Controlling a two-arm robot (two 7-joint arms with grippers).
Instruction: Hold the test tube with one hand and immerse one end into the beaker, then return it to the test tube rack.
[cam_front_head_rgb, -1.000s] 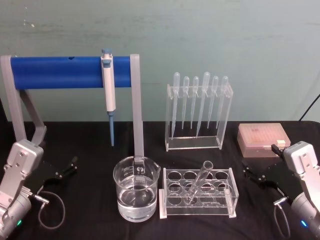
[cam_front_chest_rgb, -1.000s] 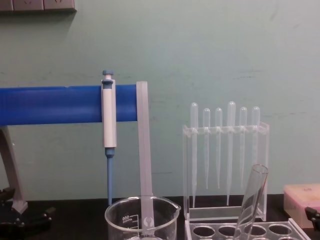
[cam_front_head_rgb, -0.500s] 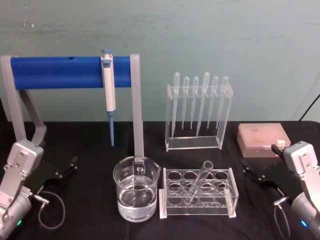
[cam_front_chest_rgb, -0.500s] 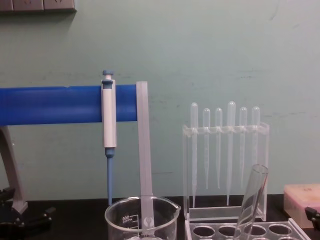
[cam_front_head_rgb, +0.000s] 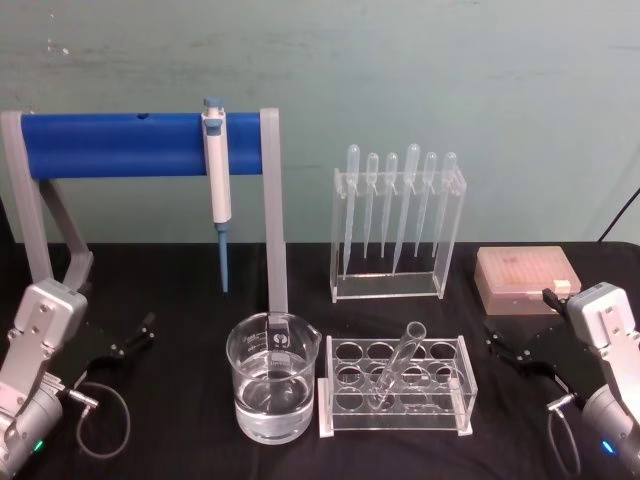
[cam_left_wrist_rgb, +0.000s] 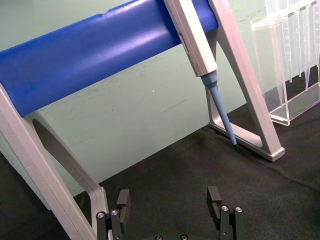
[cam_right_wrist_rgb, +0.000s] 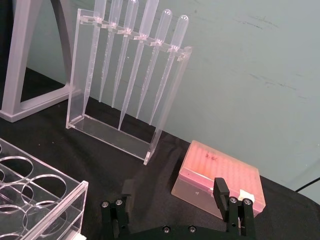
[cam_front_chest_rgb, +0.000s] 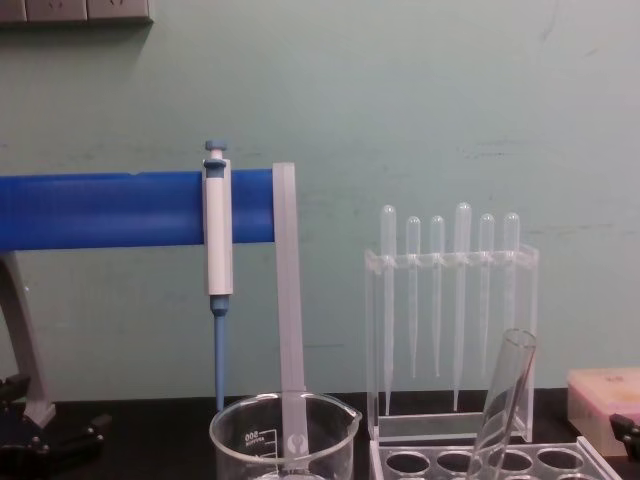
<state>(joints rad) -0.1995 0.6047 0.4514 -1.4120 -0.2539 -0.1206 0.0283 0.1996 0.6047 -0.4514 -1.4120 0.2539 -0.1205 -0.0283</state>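
Head view: no change vs a second ago. Test tube (cam_front_head_rgb: 398, 365) sits tilted in rack (cam_front_head_rgb: 462, 392), rim leaning up and right, nothing gripping it. Beaker (cam_front_head_rgb: 272, 378) with clear liquid just left of rack. Left claw (cam_front_head_rgb: 135, 335) parked low at left side of bench (cam_front_head_rgb: 180, 290); right claw (cam_front_head_rgb: 503, 350) parked at right, near pink box (cam_front_head_rgb: 527, 278). Wrist views: both sets of jaws apart, empty, well apart from tube.

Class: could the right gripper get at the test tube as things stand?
Probably yes: the right gripper, open, sits beside the rack, and the test tube leans with its upper half free above the rack, nothing between.
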